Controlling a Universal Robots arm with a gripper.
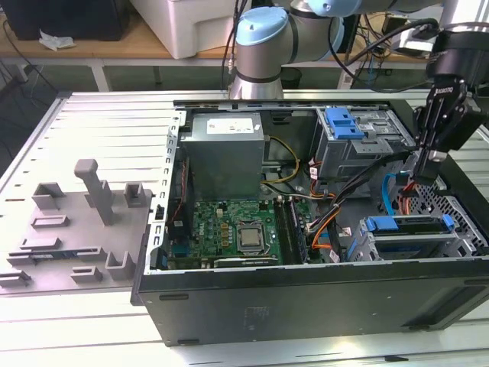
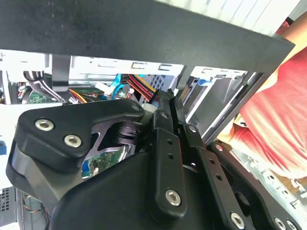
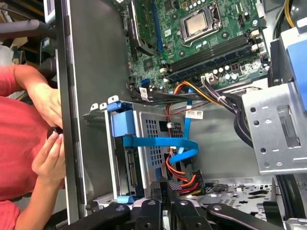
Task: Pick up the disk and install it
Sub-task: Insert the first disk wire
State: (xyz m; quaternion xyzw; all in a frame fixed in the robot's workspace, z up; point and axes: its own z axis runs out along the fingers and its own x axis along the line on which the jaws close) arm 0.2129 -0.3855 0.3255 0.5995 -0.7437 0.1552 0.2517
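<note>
The disk (image 1: 405, 225) sits in the lower drive cage (image 1: 458, 243) at the front right corner of the open computer case, its blue carrier bracket facing up. In the first wrist view the disk (image 3: 129, 167) stands edge-on in that cage, with blue bracket ends (image 3: 122, 125) at both sides. My gripper (image 1: 425, 167) hangs just above and behind the cage, near the case's right wall. Its fingers (image 3: 158, 188) are nearly closed, most likely with something thin between them, and they look the same in the second wrist view, gripper (image 2: 171, 101) nearly shut.
Orange, red and blue cables (image 3: 180, 163) run beside the cage. An upper drive cage with a blue tab (image 1: 344, 122), a grey power supply (image 1: 227, 149) and the motherboard (image 1: 237, 233) fill the case. A person's hands (image 3: 48, 143) hold a small dark thing beyond the case's outer wall. A grey fixture (image 1: 76, 222) lies at the exterior view's left.
</note>
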